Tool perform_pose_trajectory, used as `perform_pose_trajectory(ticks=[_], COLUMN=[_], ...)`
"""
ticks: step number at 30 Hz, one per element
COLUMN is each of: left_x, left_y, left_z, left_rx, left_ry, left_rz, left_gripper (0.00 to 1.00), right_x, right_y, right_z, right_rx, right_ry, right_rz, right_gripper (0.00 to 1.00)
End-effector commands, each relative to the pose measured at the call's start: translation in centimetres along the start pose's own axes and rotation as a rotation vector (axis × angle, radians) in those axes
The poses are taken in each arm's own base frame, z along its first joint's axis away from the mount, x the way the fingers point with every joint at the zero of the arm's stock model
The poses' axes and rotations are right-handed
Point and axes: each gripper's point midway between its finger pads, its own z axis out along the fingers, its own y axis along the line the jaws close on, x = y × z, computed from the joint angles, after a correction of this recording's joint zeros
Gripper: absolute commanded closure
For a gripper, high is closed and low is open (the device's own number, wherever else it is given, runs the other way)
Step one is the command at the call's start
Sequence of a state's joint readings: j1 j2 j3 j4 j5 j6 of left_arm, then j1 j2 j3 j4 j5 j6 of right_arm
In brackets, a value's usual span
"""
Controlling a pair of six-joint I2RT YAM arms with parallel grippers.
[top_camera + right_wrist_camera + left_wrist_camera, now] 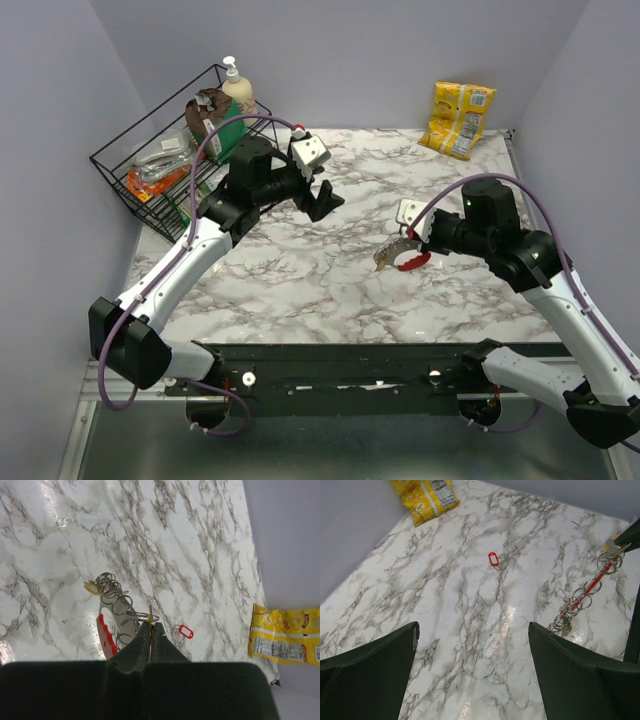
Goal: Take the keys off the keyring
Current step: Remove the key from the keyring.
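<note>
The keyring (131, 615) is pinched in the closed right gripper (150, 629) above the table. Its keys (106, 586) are strung out leftward toward the left gripper (475, 672), which is spread wide, empty and well apart.

Yellow snack bag (458, 118) back right, wire basket (150, 113) back left.

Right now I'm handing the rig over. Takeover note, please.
Left gripper: open, empty, over bare table, apart from the bunch.
Right gripper: shut, pinching a thin ring of the keyring; the red strap and rings hang from it.
Keys: still on the keyring.
A red tag lies alone on the table, towards the yellow bag.
Done: apparently only that tag is off.
Left: every key on the bunch.
</note>
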State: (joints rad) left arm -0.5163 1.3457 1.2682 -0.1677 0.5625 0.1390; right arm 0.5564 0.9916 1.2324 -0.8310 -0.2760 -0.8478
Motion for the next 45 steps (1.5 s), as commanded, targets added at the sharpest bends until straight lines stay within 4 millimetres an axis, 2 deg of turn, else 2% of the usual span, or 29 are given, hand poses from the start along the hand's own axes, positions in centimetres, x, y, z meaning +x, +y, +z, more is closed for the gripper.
perform_pose_trajectory(ticks=[1, 4, 6, 7, 12, 16, 20, 22, 23, 27, 28, 29, 30, 31, 33, 34, 37, 45], left_x=[1.3, 1.5, 2.4, 2.0, 3.2, 4.8, 6.8, 6.7, 7.4, 8.8, 8.4, 9.2, 9.3, 8.6, 8.9, 8.1, 7.6, 8.9], left_y=[0.8, 0.8, 0.4, 0.3, -2.2, -3.0, -1.8, -0.9, -0.8, -1.1, -0.9, -1.3, -1.8, -1.7, -2.7, -2.6, -3.0, -3.7], left_z=[0.2, 0.4, 0.4, 0.5, 0.9, 1.1, 1.8, 2.2, 2.6, 4.0, 4.3, 4.3, 4.3, 4.4, 3.9, 3.8, 3.2, 3.0], left_rx=[-0.019, -0.011, 0.000, 0.006, 0.162, 0.220, 0.184, 0.168, 0.177, 0.238, 0.238, 0.247, 0.262, 0.258, 0.264, 0.257, 0.243, 0.242], left_ry=[0.049, 0.038, 0.027, -0.002, -0.034, 0.006, 0.048, 0.027, 0.034, 0.054, 0.026, 0.027, 0.015, -0.029, -0.056, -0.099, -0.138, -0.172], left_rz=[-0.009, -0.005, 0.010, 0.033, 0.089, 0.086, 0.101, 0.097, 0.084, 0.037, 0.047, 0.028, 0.003, 0.024, -0.001, 0.020, 0.004, -0.061], left_gripper=[0.01, 0.01, 0.01, 0.01, 0.01, 0.01, 0.01, 0.01, 0.01, 0.01, 0.01, 0.01, 0.01, 0.01, 0.01, 0.01, 0.01, 0.01], right_x=[-1.0, -0.7, -0.7, -0.6, -0.8, -0.3, 0.3, 0.5, 0.8, 0.9, 0.7, 0.6, 0.7, 0.6, 0.6, 0.7, 1.3, 0.2], right_y=[0.0, 0.7, 1.1, 1.5, 2.2, 2.7, 3.1, 2.8, 2.7, 2.8, 2.6, 2.7, 2.8, 2.8, 2.8, 2.9, 2.7, 2.8], right_z=[-1.1, -0.8, -0.7, -0.5, 0.3, 0.7, 0.9, 0.9, 1.2, 2.5, 2.9, 3.2, 3.8, 4.1, 4.7, 5.0, 5.9, 6.8], right_rx=[0.042, 0.026, 0.016, -0.004, -0.055, -0.095, -0.124, -0.119, -0.121, -0.160, -0.158, -0.164, -0.175, -0.178, -0.184, -0.186, -0.173, -0.149], right_ry=[-0.069, -0.080, -0.088, -0.093, -0.109, -0.087, -0.047, -0.023, 0.002, 0.018, 0.013, 0.011, 0.014, 0.013, 0.028, 0.040, 0.115, 0.166], right_rz=[-0.035, -0.032, -0.029, -0.027, -0.029, -0.040, -0.063, -0.083, -0.090, -0.100, -0.095, -0.096, -0.091, -0.091, -0.098, -0.110, -0.157, -0.243], right_gripper=[0.99, 0.99, 0.99, 0.99, 0.99, 0.99, 0.99, 0.99, 0.99, 0.99, 0.99, 0.99, 0.99, 0.99, 0.99, 0.99, 0.99, 0.99])
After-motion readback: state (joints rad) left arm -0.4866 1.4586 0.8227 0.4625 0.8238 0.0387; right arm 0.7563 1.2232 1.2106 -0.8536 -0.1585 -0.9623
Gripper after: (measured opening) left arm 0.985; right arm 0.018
